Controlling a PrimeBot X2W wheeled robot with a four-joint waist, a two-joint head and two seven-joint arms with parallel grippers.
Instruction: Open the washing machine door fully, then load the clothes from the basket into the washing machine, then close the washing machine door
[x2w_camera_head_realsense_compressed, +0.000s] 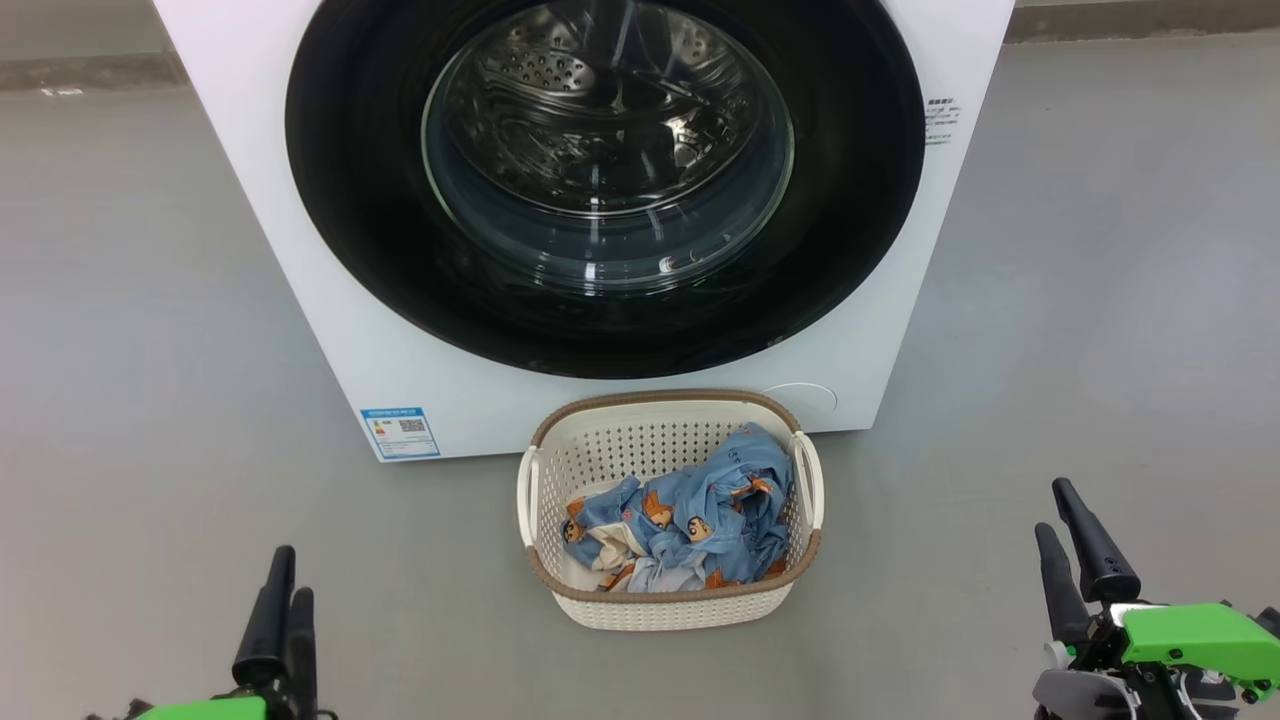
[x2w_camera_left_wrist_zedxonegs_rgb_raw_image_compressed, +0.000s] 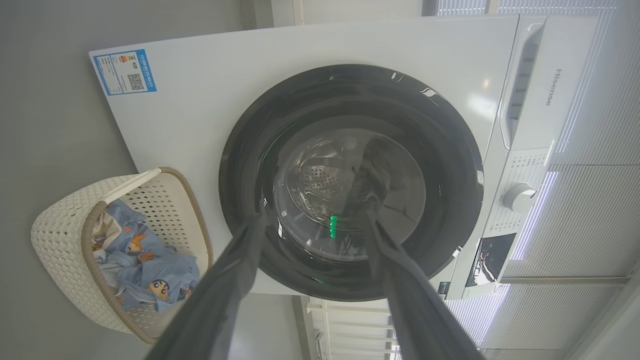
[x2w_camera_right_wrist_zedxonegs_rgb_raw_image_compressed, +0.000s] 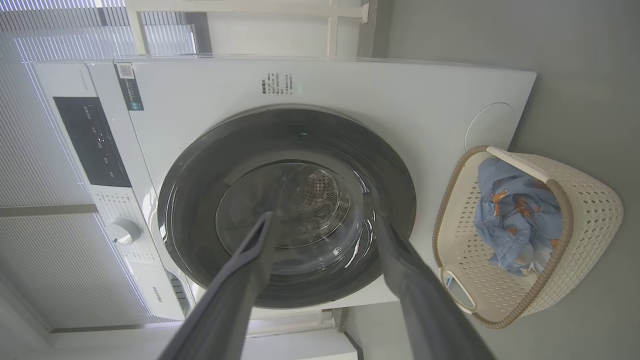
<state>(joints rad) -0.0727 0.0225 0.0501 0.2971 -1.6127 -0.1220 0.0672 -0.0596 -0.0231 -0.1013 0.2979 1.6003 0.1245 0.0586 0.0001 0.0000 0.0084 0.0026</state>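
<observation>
The white washing machine (x2w_camera_head_realsense_compressed: 300, 310) stands straight ahead on the floor. Its round washing machine door (x2w_camera_head_realsense_compressed: 350, 200) has a glossy black rim and stands slightly ajar, with the steel drum visible through the glass. The cream basket (x2w_camera_head_realsense_compressed: 660, 398) sits on the floor just before the machine and holds the light blue printed clothes (x2w_camera_head_realsense_compressed: 700, 510). My left gripper (x2w_camera_head_realsense_compressed: 293, 572) is low at the left, well short of the basket, and in the left wrist view its fingers (x2w_camera_left_wrist_zedxonegs_rgb_raw_image_compressed: 250, 250) stand apart around nothing. My right gripper (x2w_camera_head_realsense_compressed: 1055, 510) is low at the right, open and empty, its fingers (x2w_camera_right_wrist_zedxonegs_rgb_raw_image_compressed: 400, 260) spread.
Grey floor (x2w_camera_head_realsense_compressed: 1100, 300) stretches on both sides of the machine and basket. A blue label sticker (x2w_camera_head_realsense_compressed: 400, 432) marks the machine's lower left corner. The control panel with a round knob (x2w_camera_left_wrist_zedxonegs_rgb_raw_image_compressed: 520, 197) runs along the machine's top. Ribbed white wall panels stand behind it.
</observation>
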